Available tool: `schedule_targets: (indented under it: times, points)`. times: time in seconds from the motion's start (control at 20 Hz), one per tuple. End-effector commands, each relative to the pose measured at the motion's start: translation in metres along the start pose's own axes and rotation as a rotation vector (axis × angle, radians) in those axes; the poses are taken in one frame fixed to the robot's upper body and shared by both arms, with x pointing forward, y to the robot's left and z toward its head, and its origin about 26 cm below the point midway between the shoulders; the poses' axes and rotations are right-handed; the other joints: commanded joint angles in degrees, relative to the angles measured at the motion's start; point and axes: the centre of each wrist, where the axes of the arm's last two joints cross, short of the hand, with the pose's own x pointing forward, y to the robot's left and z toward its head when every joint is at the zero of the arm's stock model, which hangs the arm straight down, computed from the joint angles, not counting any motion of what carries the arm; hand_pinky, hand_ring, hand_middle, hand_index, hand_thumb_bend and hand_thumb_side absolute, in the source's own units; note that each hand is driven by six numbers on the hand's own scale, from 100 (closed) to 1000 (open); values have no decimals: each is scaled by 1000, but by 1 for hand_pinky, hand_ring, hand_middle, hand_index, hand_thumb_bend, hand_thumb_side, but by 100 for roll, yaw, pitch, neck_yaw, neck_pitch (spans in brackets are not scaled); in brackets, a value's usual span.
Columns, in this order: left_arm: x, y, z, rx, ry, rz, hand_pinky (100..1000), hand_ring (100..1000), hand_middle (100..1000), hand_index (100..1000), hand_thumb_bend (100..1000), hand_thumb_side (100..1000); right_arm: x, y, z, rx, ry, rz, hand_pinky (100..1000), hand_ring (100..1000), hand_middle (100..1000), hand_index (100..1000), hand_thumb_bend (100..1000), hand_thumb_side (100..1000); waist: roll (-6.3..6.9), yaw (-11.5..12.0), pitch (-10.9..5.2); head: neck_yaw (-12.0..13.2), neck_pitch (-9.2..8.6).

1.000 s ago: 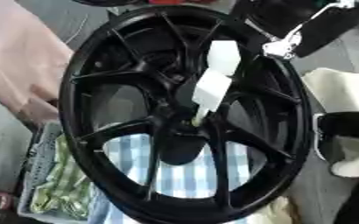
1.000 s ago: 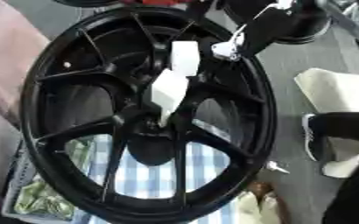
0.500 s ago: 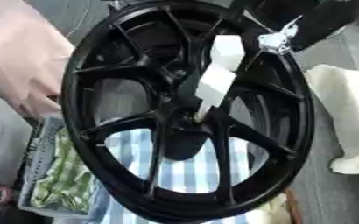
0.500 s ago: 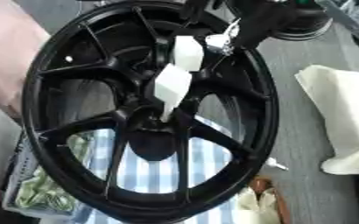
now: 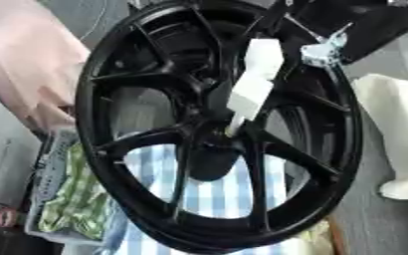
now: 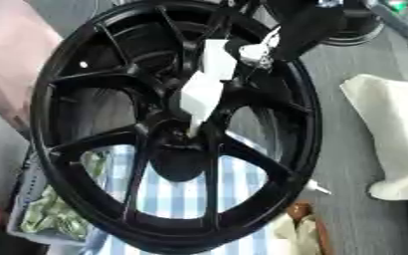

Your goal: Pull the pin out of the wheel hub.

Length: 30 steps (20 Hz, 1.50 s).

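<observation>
Upper right of the frame, right hand (image 6: 308, 25) comes in black from the top edge, reaching down over the rim; its fingers are lost against the black rim, so whether they are spread or curled cannot be told. Just below it a small silver bracket-like part (image 5: 322, 50) shows near the upper right rim. White pin (image 5: 249, 89), a blocky two-step piece, sits centre frame, tilted, its thin lower tip set into the hub (image 6: 177, 137) at the spoke junction, its upper end pointing up right toward the hand. Wheel (image 5: 112, 99) is black, multi-spoke, lying nearly flat and filling most of the frame. Through the lower spokes a blue-and-white checked cloth (image 5: 216, 194) shows. Lower left, a tray (image 5: 47, 169) with green-patterned stuff inside, partly behind the rim. Right edge, a cream cloth (image 6: 395, 134) lies on the grey worktop (image 6: 347, 164). Upper left, a pale pink blurred shape (image 5: 25, 74) sits beside the wheel; cannot tell what it is. Bottom centre-right, a small brown and cream object (image 6: 299, 226), unclear.
</observation>
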Motion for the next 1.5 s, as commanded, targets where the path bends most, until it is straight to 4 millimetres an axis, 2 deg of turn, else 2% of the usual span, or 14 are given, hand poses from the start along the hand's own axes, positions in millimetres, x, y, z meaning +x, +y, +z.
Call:
schedule_targets:
  times: [0.05,0.4,0.55,0.75,1.1,1.5]
  points:
    - [13,7,-2,4,-30,-25,756,731,594,708,227,692,8,-9,13,-21,6,25,857,890,759,880,100,652,42,-7,-152,8,0]
    - [12,6,-2,3,-28,-23,756,731,594,708,229,694,17,-6,14,-15,-1,30,860,897,766,886,100,663,14,-1,-122,0,-1]
    - [12,5,-2,3,-28,-21,757,731,595,708,231,695,18,-5,15,-26,29,56,866,910,779,890,100,622,3,6,-99,-2,-3]
    - [11,5,-2,3,-25,-19,757,731,595,708,230,696,19,-3,16,-62,67,97,886,940,813,897,100,610,-10,10,-59,1,-15]
    - [10,4,-2,4,-25,-17,758,731,595,708,232,697,21,1,20,-88,120,125,907,975,855,913,100,621,-28,13,9,11,-43]
    - [10,3,-3,2,-27,-16,759,732,596,708,234,698,18,5,19,-96,159,114,909,976,857,911,100,635,-60,47,113,-7,-87]
